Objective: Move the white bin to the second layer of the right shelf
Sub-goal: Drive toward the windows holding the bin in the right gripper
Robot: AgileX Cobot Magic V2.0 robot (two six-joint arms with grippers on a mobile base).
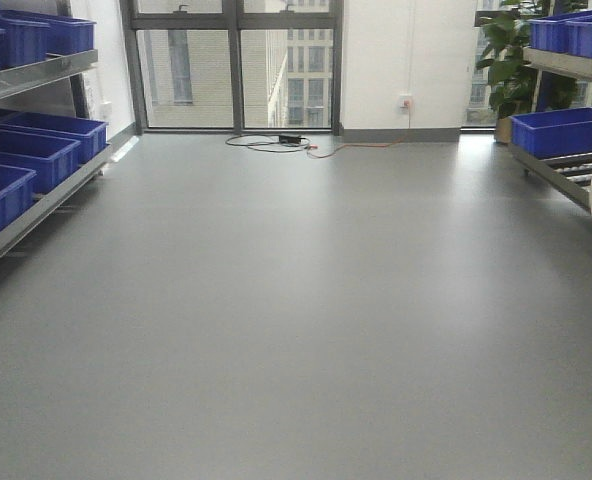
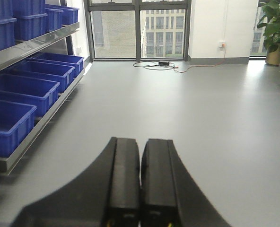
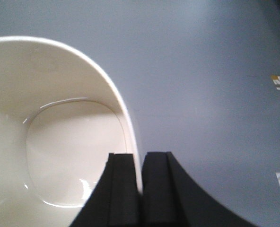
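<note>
**Operator:** Report the state of both sets of fingers.

**Technician:** The right fingers (image 3: 123, 189) pinch one wall of the white bin (image 3: 59, 142), one finger inside the rim and one outside. The left fingers (image 2: 123, 179) are pressed together with nothing between them, and they point across the open floor (image 2: 187, 109).

**Operator:** Locate the white bin.

**Technician:** It hangs from the right fingers above the grey floor and touches no surface. Its inside is empty. In the front view, only a curved white edge shows at the far right of the frame, near the right shelf.

**Operator:** Locate the target.

**Technician:** The right shelf second layer (image 1: 574, 165) is judged to be the level with the roller rails. A blue crate (image 1: 561, 130) stands at its far end. The rollers nearer the camera look bare, though the frame cuts off most of that stretch.

**Operator:** State progress.

**Technician:** Pickup is complete and the grip looks secure. Placement is not done, because the bin is beside the shelf and not on it. Outstanding steps: carry the bin over the front bar, set it on the rollers, then release.
</note>
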